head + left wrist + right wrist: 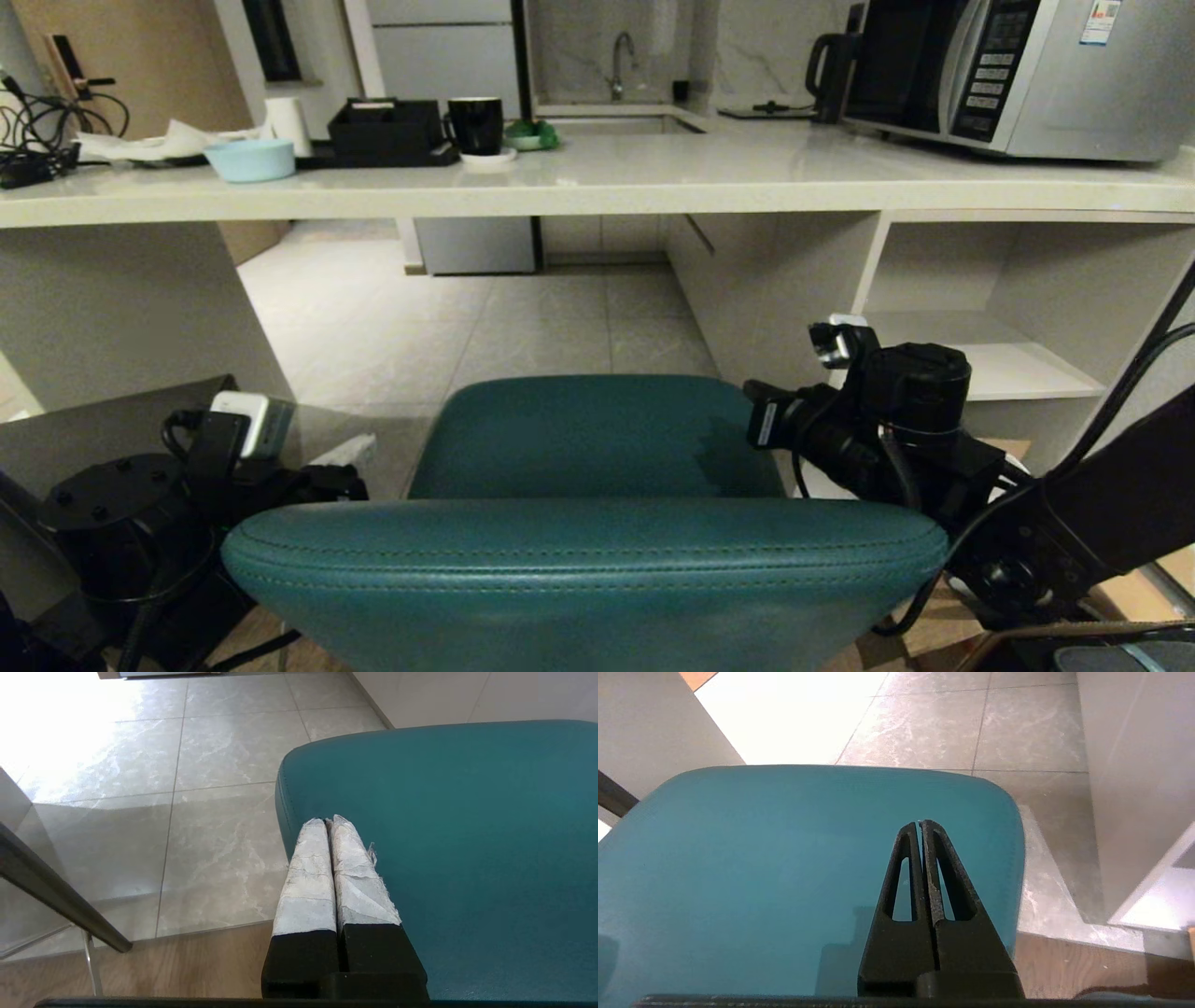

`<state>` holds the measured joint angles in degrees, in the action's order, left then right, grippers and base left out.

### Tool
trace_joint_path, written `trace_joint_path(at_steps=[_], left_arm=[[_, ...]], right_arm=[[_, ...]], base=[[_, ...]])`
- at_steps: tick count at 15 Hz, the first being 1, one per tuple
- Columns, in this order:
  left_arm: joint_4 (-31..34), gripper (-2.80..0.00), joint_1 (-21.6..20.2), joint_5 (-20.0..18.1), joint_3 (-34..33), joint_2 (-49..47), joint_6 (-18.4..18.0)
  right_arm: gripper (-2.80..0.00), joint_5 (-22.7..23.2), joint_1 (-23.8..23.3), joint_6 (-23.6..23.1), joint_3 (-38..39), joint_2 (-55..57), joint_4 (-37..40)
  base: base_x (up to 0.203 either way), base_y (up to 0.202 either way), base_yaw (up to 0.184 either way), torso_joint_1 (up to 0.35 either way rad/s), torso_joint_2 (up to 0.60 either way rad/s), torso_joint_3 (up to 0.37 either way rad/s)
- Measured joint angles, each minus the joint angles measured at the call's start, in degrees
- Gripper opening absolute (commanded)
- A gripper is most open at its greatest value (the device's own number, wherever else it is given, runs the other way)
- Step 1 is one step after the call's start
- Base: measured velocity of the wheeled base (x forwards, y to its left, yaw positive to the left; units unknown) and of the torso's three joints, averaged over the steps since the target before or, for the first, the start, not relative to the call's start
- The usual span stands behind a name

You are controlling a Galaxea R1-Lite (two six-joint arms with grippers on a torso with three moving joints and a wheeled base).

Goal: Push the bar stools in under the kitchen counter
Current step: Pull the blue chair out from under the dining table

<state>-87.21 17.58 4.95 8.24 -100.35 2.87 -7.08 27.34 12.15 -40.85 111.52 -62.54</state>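
While your teal stool stands short of the worktop, seat not yet under, both pincers, left and right, sit closed and empty over its seat; the grey stool is unseen.

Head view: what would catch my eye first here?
The teal stool fills the foreground, its curved back nearest the camera and its seat facing the gap under the white counter. A black arm sits at each side of it, the left gripper and right gripper above the seat with jaws shut.
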Motion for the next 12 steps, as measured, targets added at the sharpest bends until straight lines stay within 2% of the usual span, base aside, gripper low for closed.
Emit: trace_joint_path(at_steps=[3,5,9,12], left_arm=[[0.04,-2.80,-0.28,0.09,-0.26,0.16,0.00],[0.09,-2.80,-2.27,-0.09,-0.44,0.60,-0.11],[0.06,-2.80,-7.24,-0.41,-0.01,3.02,-4.93],[0.04,-2.80,-9.75,-0.02,0.20,6.47,-5.13]], right_arm=[[-2.80,0.01,-0.43,-0.02,0.74,-0.79,-0.05],[-2.80,0.01,-1.52,-0.02,1.01,-1.98,0.24],[-2.80,0.01,-3.80,0.00,1.58,-7.69,3.41],[-2.80,0.00,-4.33,0.00,3.03,-14.03,6.21]], base=[[0.000,0.000,0.000,0.000,0.00,0.000],[0.000,0.000,0.000,0.000,0.00,0.000],[0.000,0.000,0.000,0.000,0.00,0.000],[0.000,0.000,0.000,0.000,0.00,0.000]])
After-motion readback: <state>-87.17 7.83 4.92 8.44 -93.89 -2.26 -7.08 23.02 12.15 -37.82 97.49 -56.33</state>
